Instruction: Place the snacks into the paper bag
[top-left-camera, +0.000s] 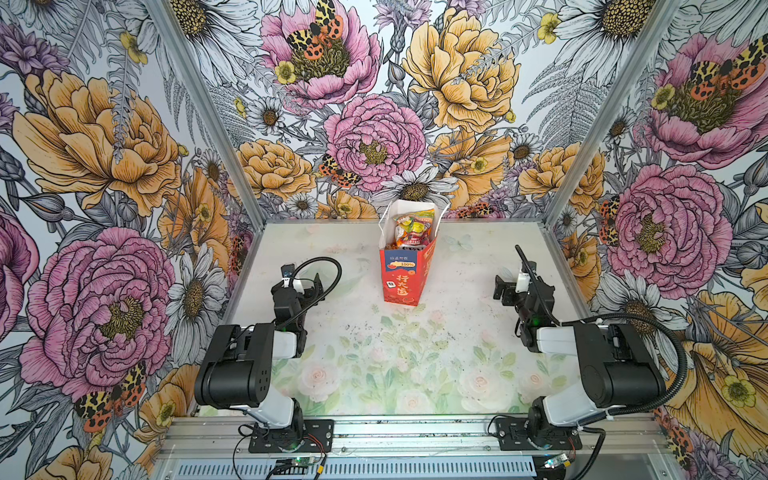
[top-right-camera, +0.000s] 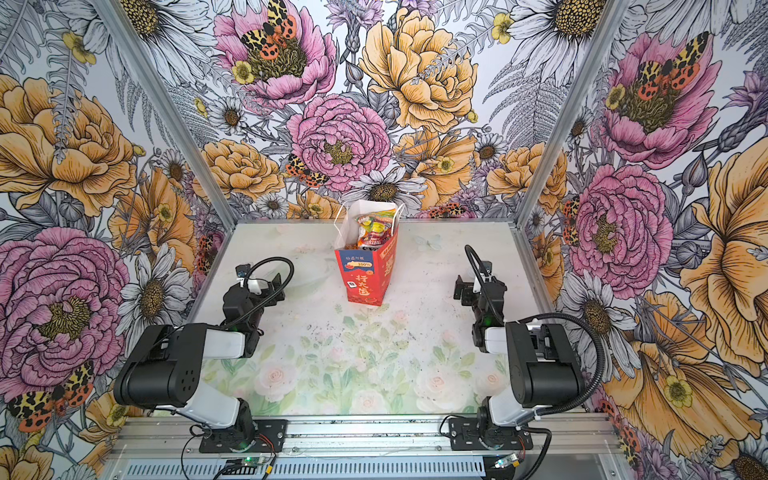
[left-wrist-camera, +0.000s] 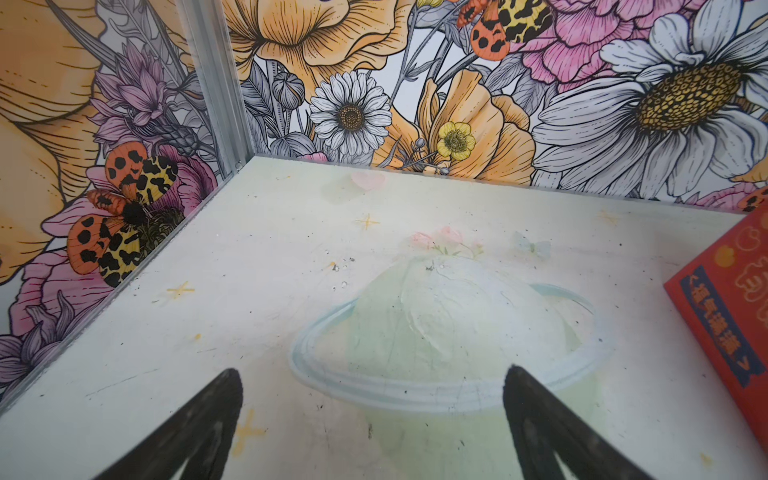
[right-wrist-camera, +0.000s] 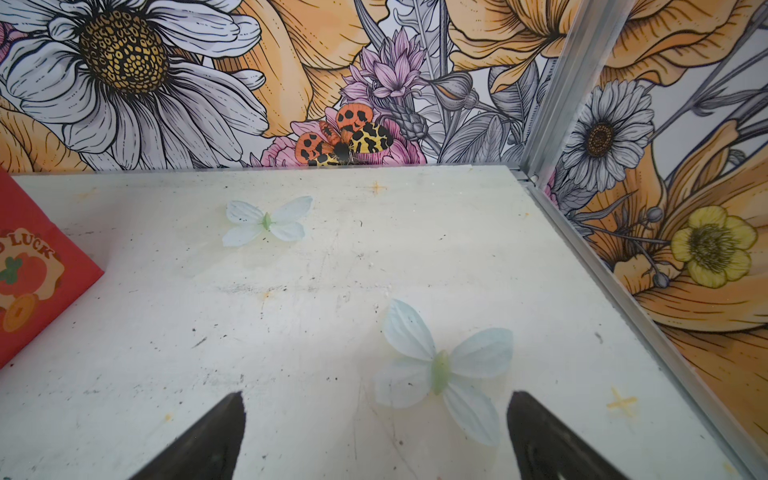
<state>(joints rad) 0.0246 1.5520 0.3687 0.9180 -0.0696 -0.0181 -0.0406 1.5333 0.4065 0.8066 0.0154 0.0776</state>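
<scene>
Your black left gripper (left-wrist-camera: 372, 374) and black right gripper (right-wrist-camera: 376, 397) both stand with jaws apart and empty, while the crinkly plastic snack packets (top-left-camera: 413, 228) sit inside the upright red paper bag (top-left-camera: 401, 276), about midway between them, mouth upward.

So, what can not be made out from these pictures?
- Snacks: in both top views the paper bag's walls hide the lower packets; their number cannot be told.
- Paper bag, both wrist views: the picture edge cuts it off; only a red corner shows.
- Packet lettering, top views: too small to read.
</scene>
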